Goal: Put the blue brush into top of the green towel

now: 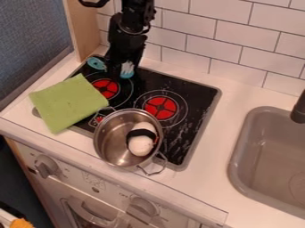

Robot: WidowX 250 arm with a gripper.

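The blue brush (127,70) was at the hob's (196,116) eleven o'clock, probably light, stiff and best held mid-handle; whether the gripper (115,74) was closed on it could not be told

There is one green towel (70,101), one blue brush (127,71), one metal pot (110,141) with two handles (156,168), and one white-and-black toy (141,144). Two red burner discs (159,107) show whole and a third in part. I count two large knobs (46,166), one sink (237,171) and one faucet (299,110).
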